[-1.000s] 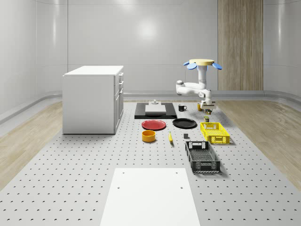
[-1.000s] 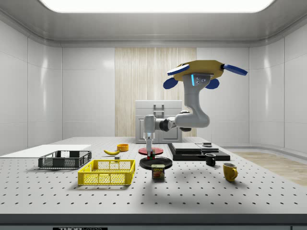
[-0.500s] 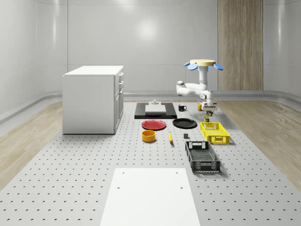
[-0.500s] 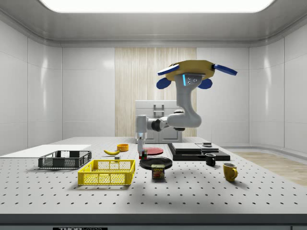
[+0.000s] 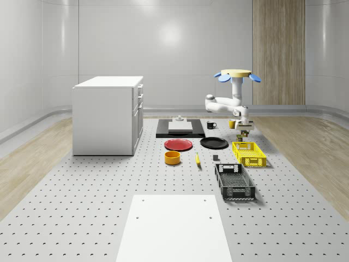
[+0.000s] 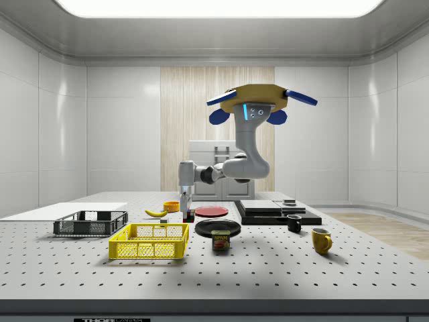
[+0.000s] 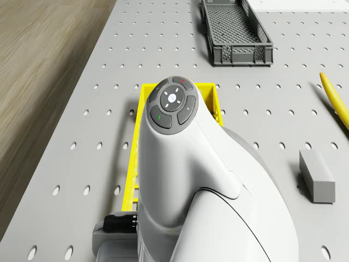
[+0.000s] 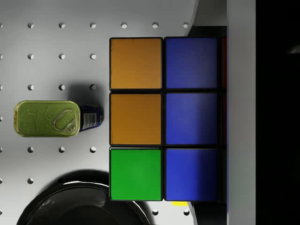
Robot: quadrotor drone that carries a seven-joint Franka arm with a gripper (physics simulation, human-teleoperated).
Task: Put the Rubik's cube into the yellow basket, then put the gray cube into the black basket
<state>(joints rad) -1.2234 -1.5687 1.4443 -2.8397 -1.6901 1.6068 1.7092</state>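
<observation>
My gripper (image 6: 184, 209) is shut on the Rubik's cube (image 8: 164, 119), which hangs a little above the table. One finger (image 8: 241, 112) presses the cube's side. The cube (image 6: 185, 216) is over the right end of the yellow basket (image 6: 151, 240) in the side view, at the basket's (image 5: 249, 153) far end in the whole-scene view. The drone (image 5: 238, 73) hovers beyond that end. The gray cube (image 7: 316, 176) lies on the table beside the yellow basket (image 7: 143, 109). The black basket (image 5: 234, 181) stands nearer the camera, past the yellow one.
To the cube's right in the side view sit a meat can (image 8: 47, 118) and a black plate (image 8: 70, 206). A banana (image 7: 335, 98), a red plate (image 5: 178, 144), an orange bowl (image 5: 172, 158), two mugs (image 6: 321, 239) and a white cabinet (image 5: 108, 114) stand around.
The drone and arm have shifted toward the side view's left, carrying the Rubik's cube from above the black plate to the yellow basket's end.
</observation>
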